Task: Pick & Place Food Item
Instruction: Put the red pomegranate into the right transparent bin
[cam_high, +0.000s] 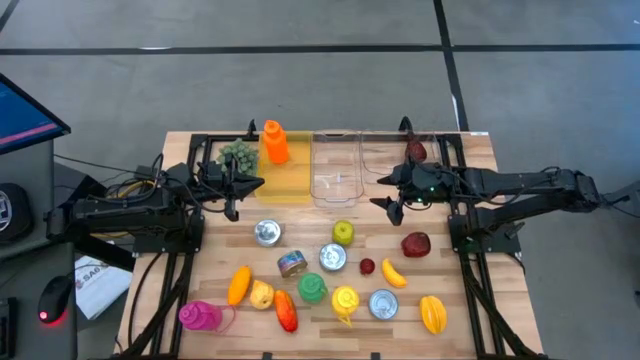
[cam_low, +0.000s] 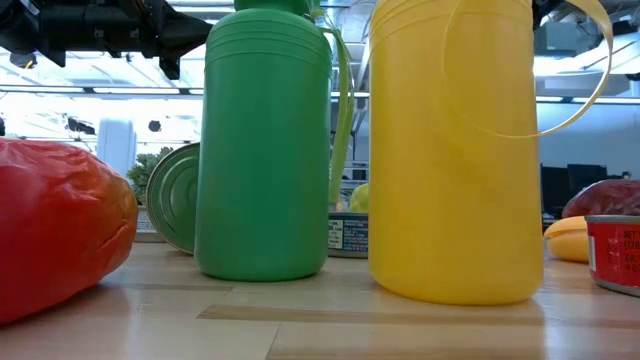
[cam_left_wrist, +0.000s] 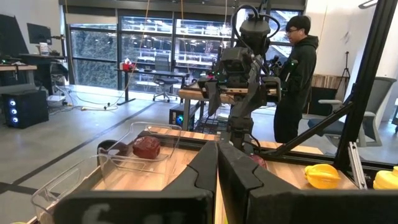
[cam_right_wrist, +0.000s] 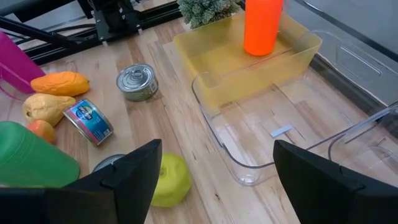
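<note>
**Q:** Where are your two grippers, and what are they doing?

**A:** Your right gripper (cam_high: 393, 195) hangs over the table's far half, just in front of the clear bins, with its fingers spread wide and nothing between them. Its wrist camera looks down past the fingers at a yellow-green apple (cam_right_wrist: 169, 180) on the wood, but it is not yet clear which item you are going for. Your left gripper (cam_high: 233, 190) waits beside the yellow bin (cam_high: 272, 185), fingers pressed together and empty, probably parked to keep out of the way.

**Q:** Where does the food lie?

**A:** From above, the apple (cam_high: 343, 232) sits right beside a can on the table, near the front edge of the middle clear bin (cam_high: 336, 168). A dark red item (cam_high: 416, 244) lies to its right, with a small red fruit (cam_high: 367, 266) and a banana (cam_high: 394, 273) nearer the front edge. Cans, toy pitchers and more fruit are scattered along the front rows.

**Q:** What do the bins hold?

**A:** The yellow bin holds an orange bottle (cam_high: 275, 142), with a green succulent plant at its left rim. The second clear bin (cam_high: 385, 160) has a dark red item (cam_high: 416, 151) at its right end. The middle bin looks empty, likely the nearest drop spot.
</note>
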